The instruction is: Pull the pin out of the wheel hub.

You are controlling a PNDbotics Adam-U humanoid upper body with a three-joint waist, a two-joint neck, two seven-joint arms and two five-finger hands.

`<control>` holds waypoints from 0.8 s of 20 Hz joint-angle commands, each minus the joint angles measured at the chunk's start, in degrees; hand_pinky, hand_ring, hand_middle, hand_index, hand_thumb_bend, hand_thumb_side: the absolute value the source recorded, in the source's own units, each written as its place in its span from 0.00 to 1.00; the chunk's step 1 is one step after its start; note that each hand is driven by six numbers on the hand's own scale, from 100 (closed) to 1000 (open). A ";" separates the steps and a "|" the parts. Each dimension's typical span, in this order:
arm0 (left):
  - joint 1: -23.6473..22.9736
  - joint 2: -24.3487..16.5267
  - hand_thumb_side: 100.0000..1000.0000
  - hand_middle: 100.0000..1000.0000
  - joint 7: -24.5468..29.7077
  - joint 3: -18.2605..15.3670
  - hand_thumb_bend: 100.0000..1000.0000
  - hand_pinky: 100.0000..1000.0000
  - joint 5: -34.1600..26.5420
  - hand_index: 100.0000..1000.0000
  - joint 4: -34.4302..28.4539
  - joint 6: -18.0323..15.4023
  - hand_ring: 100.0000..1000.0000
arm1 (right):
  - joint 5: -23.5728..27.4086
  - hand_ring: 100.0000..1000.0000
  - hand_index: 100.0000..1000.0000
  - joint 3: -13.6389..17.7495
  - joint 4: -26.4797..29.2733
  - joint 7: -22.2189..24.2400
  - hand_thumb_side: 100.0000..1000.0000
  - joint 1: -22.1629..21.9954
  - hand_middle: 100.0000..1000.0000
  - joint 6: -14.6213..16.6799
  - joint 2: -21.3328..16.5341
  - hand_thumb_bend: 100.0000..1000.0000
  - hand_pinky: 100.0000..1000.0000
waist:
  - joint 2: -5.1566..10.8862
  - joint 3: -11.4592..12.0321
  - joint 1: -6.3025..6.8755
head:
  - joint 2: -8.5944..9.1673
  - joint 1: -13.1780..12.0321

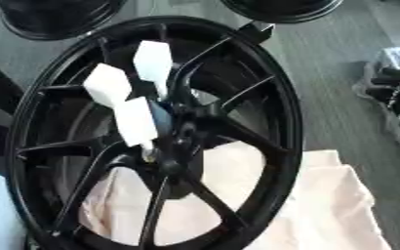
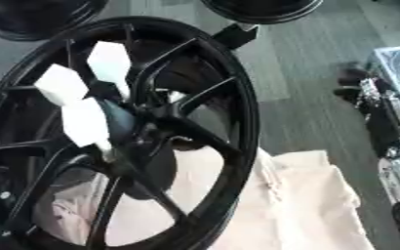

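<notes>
1. Three white blocks, seemingly pin handles (image 1: 137,119), stuck out of the hub (image 1: 182,141) of the black wheel (image 1: 287,122), well to the left of the right robot hand (image 1: 390,87).
2. That robot hand showed only as a dark shape at the right edge, touching nothing of the wheel; whether it was open or closed could not be told.
3. The pins looked stiff, light and smooth-faced; I judged the lowest block's flat sides the best hold, pulling straight along its axis.
4. The wheel looked heavy and leaned on a cloth (image 1: 323,195).
5. Pin shafts were partly visible; the left robot hand was out of sight.
</notes>
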State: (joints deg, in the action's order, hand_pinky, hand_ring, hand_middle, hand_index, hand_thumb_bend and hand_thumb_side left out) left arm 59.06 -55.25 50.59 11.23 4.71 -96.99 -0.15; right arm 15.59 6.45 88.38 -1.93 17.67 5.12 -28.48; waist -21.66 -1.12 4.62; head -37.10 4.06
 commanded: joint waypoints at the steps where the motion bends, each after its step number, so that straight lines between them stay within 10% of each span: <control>1: 1.84 -0.16 0.68 0.75 1.31 0.95 0.37 0.76 0.39 0.81 -0.85 -0.49 0.78 | -0.11 0.69 0.81 -0.04 1.43 0.36 0.74 0.79 0.67 0.07 -1.31 0.00 0.87 | 1.60 -0.18 -0.43 | 0.44 -0.46; 16: 4.98 2.08 0.62 0.77 1.37 11.49 0.49 0.79 4.68 0.83 4.60 -4.23 0.81 | -0.50 0.69 0.80 -0.32 1.37 0.59 0.74 0.56 0.67 -0.01 -1.49 0.00 0.87 | 1.68 -0.30 -0.32 | 0.05 -0.62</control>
State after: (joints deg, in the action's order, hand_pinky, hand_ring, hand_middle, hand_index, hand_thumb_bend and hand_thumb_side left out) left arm 62.81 -52.26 52.03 22.82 8.83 -92.75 -3.94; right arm 15.35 5.93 88.39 -1.50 17.91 5.04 -28.48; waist -21.66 -1.47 4.45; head -37.14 3.46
